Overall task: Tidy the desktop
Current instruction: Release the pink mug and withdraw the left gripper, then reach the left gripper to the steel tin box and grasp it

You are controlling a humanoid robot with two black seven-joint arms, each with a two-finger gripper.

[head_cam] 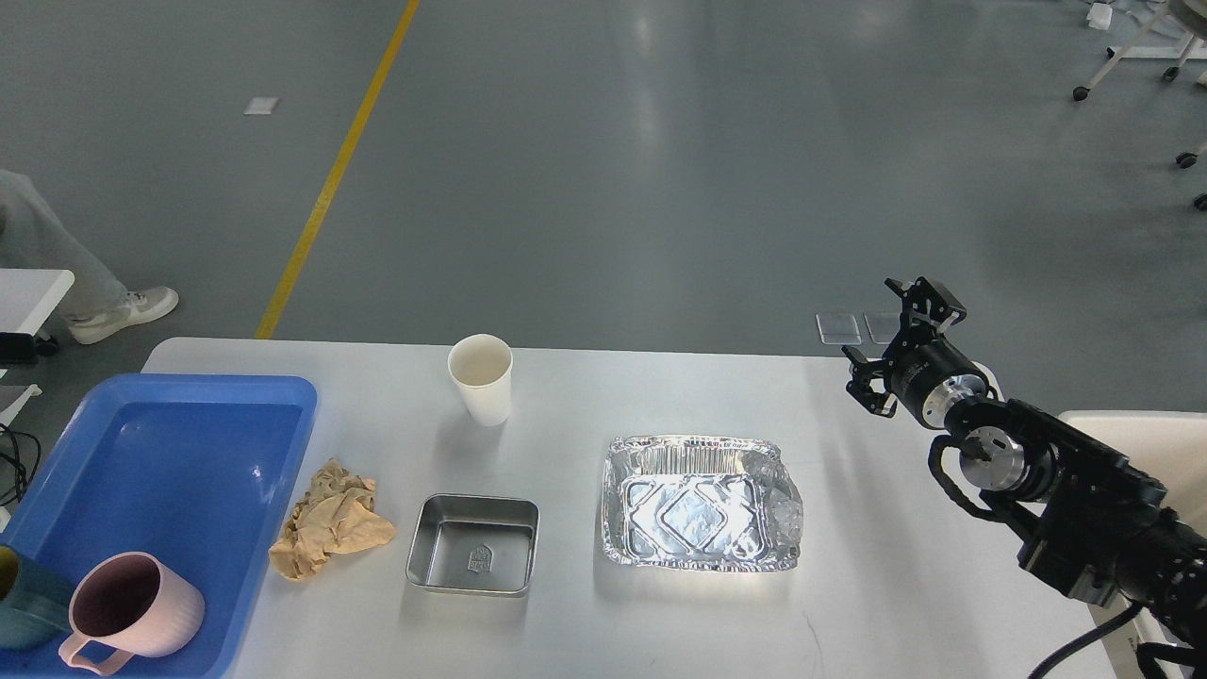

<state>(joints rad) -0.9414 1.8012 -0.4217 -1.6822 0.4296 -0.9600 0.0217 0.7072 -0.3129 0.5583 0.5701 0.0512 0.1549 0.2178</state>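
The desktop (877,566) is a wide white-grey tabletop. On it stand a white paper cup (481,379), a crumpled brown paper (330,521), a small square steel tray (473,545) and a foil tray (700,516). My right gripper (891,337) hangs over the table's far right part, up and to the right of the foil tray. Its fingers are spread and it holds nothing. My left arm and gripper are out of view.
A blue plastic tray (170,443) lies at the left edge, holding a pink mug (132,608) and a teal cup (24,604). A cream-white bin (1141,438) stands off the table's right side behind my right arm. A person's leg and shoe (123,311) are at far left.
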